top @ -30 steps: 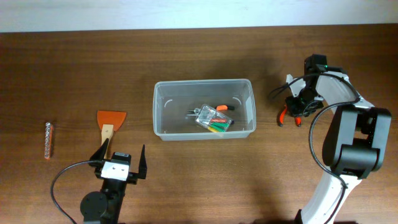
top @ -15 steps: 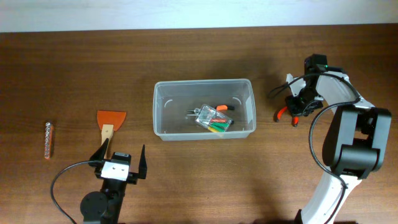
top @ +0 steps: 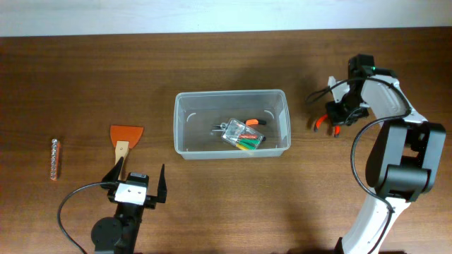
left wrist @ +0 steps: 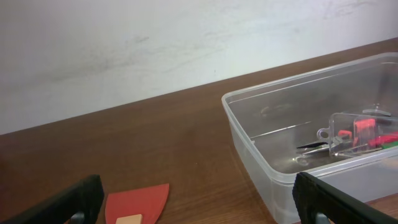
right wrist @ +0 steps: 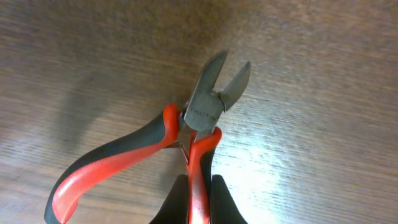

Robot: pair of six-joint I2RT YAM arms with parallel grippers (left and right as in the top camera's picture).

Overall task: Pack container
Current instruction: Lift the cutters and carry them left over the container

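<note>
My right gripper (right wrist: pixel 198 198) is pinched onto one red handle of the side cutters (right wrist: pixel 205 106). The other handle splays off to the side, and the blades are slightly parted, pointing away from the wrist camera. From overhead the right gripper (top: pixel 339 116) and the cutters (top: pixel 325 123) sit to the right of the container (top: pixel 180 130), apart from its wall. I cannot tell whether the cutters touch the table (top: pixel 318 204) or hang just above it.

The container stands in the middle of the table with its long side running left to right. Inside it lie a small clear case (top: pixel 241 135) of yellow, green and red bits and, just behind that, a small orange-handled tool (top: pixel 251 122).

My left gripper (top: pixel 135 180) is at the near edge with its fingers (left wrist: pixel 68 202) spread wide and nothing between them. The orange scraper (top: pixel 126 135) lies just ahead of it, left of the container. A narrow orange pack (top: pixel 56 157) lies well off to the far left
</note>
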